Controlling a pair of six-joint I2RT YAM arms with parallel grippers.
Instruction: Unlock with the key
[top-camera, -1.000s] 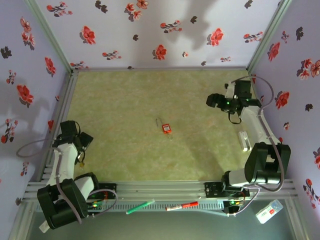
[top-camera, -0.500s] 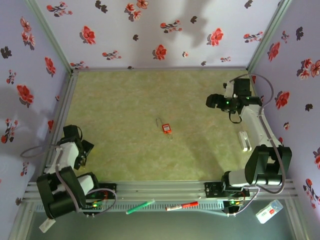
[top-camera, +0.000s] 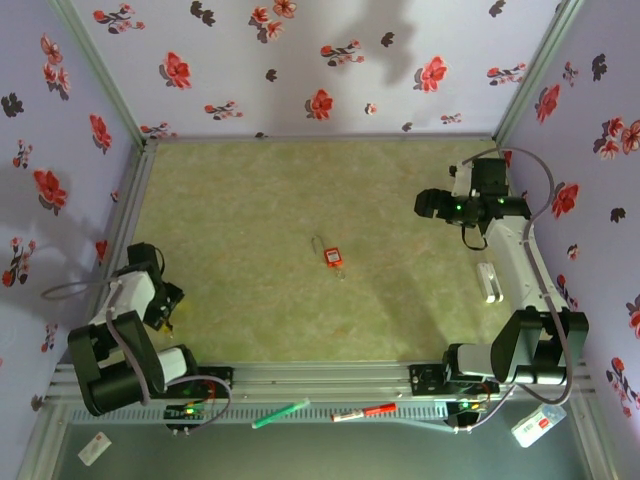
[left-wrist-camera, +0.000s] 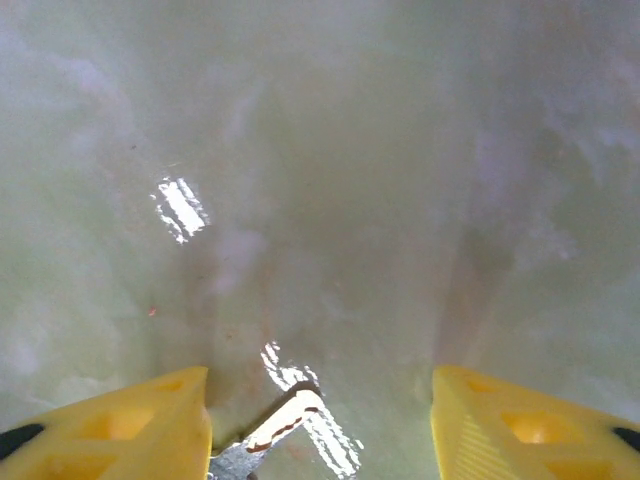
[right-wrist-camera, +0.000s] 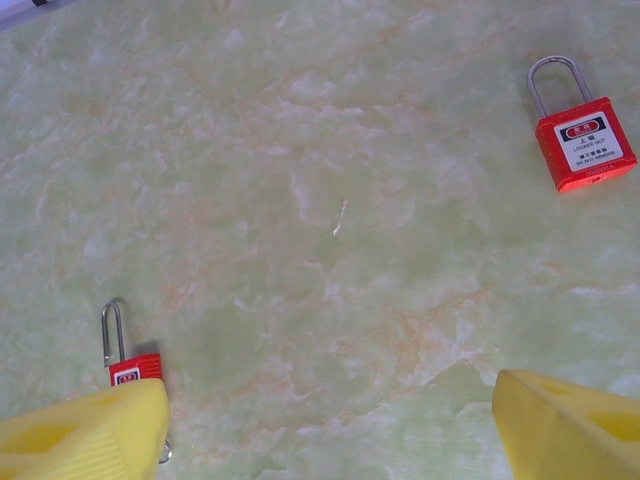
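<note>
left gripper (left-wrist-camera: 320, 376) half open at the table's (top-camera: 250, 200) near left, key (left-wrist-camera: 283, 418) between its fingers, unclamped; right gripper (right-wrist-camera: 330, 385) wide open, empty

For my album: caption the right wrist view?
Right gripper open above a green table with two red padlocks lying apart.

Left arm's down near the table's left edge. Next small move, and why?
Likely close the left gripper: what looks like the key lies between its yellow fingers, which stand apart, so nothing is gripped yet. The red padlock sits in the middle of the table.
</note>
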